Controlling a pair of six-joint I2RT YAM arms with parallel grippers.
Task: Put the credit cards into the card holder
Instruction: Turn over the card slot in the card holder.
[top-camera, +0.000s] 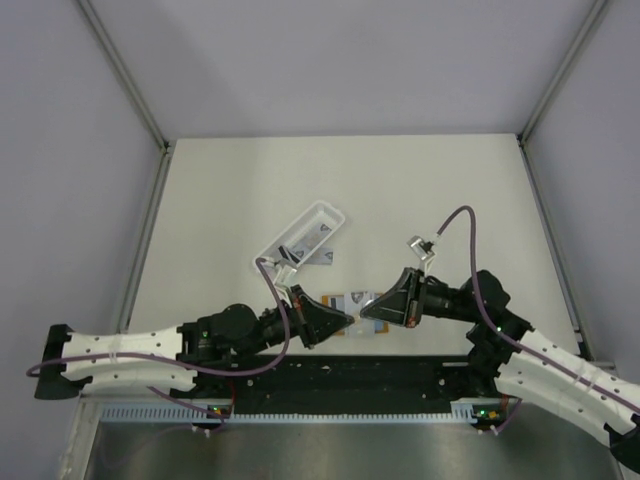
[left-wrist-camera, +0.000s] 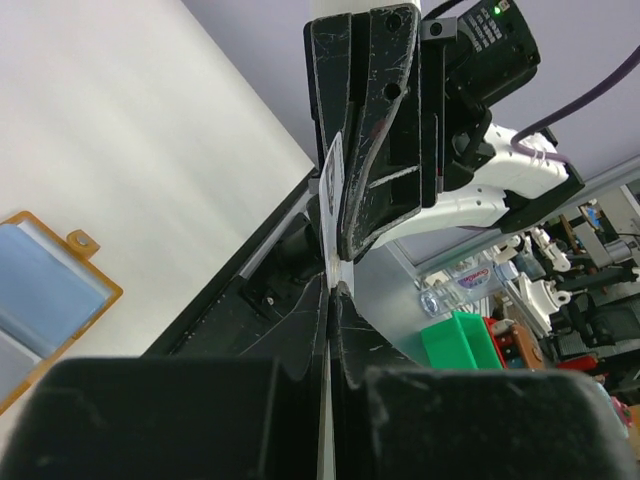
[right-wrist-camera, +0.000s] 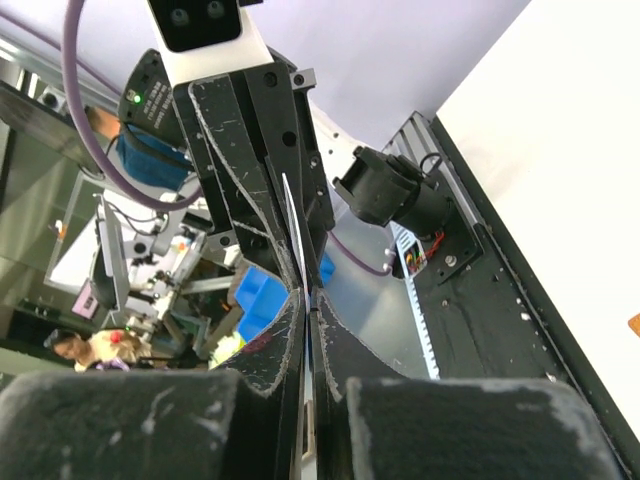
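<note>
My left gripper (top-camera: 340, 320) and right gripper (top-camera: 368, 312) meet tip to tip near the table's front edge, both shut on the same thin white credit card. The card shows edge-on in the left wrist view (left-wrist-camera: 333, 180), between my left gripper's tips (left-wrist-camera: 332, 290) and the right fingers (left-wrist-camera: 385, 130). It also shows edge-on in the right wrist view (right-wrist-camera: 293, 225), above my right gripper's tips (right-wrist-camera: 307, 295). The orange-tan card holder (top-camera: 356, 298) lies open on the table under the grippers, its pale blue-grey inside showing in the left wrist view (left-wrist-camera: 45, 290).
A long white plastic tray (top-camera: 300, 238) with more cards lies diagonally behind the grippers, and a loose card (top-camera: 322, 257) lies beside it. A black strip (top-camera: 350, 375) runs along the table's front edge.
</note>
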